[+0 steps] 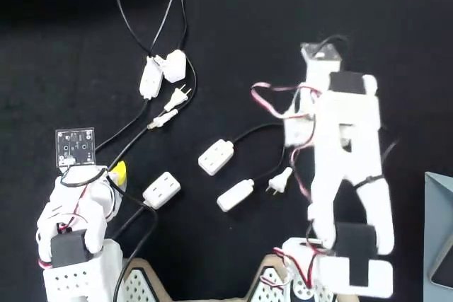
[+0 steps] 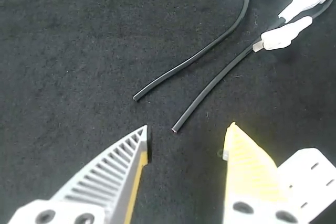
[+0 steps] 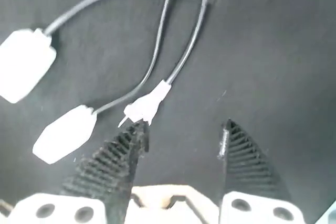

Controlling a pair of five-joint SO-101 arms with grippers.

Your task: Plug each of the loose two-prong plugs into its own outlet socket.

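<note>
From above, the black-clothed worktop [image 1: 233,47] carries white plugs and sockets on black cords. Toward the far left corner, two far sockets [image 1: 151,78] [image 1: 175,65] lie touching. Just nearer, the first left plug [image 1: 180,97] and the second left plug [image 1: 161,119] lie loose, in no socket. Around the middle sit two middle sockets [image 1: 216,157] [image 1: 235,194], and the middle plug [image 1: 281,182] lies unplugged just beside the nearer one, close against the right arm [image 1: 347,146], which stands folded over the right half. A square socket block [image 1: 161,190] rests toward the near left. The left arm [image 1: 74,224] is at the near left corner, its yellow fingertip [image 1: 118,172] beside a small circuit board [image 1: 75,146]. A grey box [image 1: 439,231] stands at the right edge.

From the left wrist, the left claw [image 2: 188,127] is partly open over bare cloth and holds nothing. One finger is grey and ribbed, the other yellow. Two cut cord ends [image 2: 136,97] [image 2: 174,128] lie ahead, one right between the fingertips. The two left plugs lie farther off, past the yellow finger.

From the right wrist, the right claw [image 3: 184,125] is spread, with both black ribbed fingers apart and empty. The middle plug lies flat, with its prongs just at the tip of one finger. I cannot tell whether they touch. The two middle sockets lie to that same side, apart from the plug.
</note>
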